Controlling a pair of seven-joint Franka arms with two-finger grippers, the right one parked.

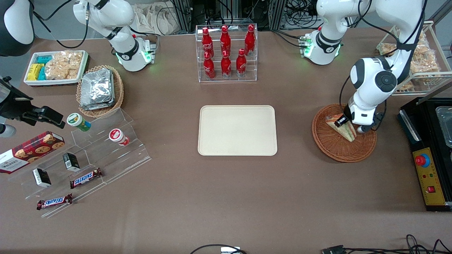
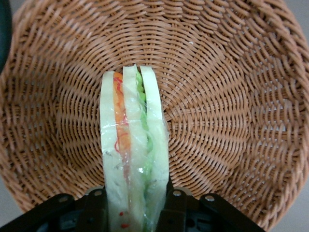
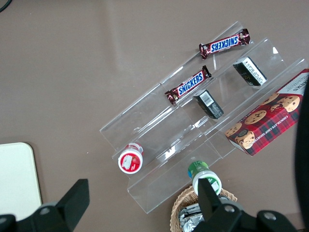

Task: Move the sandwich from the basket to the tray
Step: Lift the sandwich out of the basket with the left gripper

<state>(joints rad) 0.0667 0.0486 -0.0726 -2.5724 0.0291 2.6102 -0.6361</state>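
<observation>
Left wrist view shows the gripper (image 2: 136, 212) down inside the basket (image 2: 231, 111), its fingers (image 2: 175, 210) closed against both bread faces of the sandwich (image 2: 134, 159), which stands on edge above the woven floor. From the front, the basket sits on the brown surface (image 1: 226, 197) toward the working arm's end, well apart from the bare tray (image 1: 237, 130).

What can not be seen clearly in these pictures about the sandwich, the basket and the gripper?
- Front view: the gripper and arm cover part of the sandwich and of the basket.
- Left wrist view: the sandwich's held end is cut off by the picture edge.
- Left wrist view: the basket's rim is cut off by the picture edges.
- Right wrist view: only a corner of the tray shows.
</observation>
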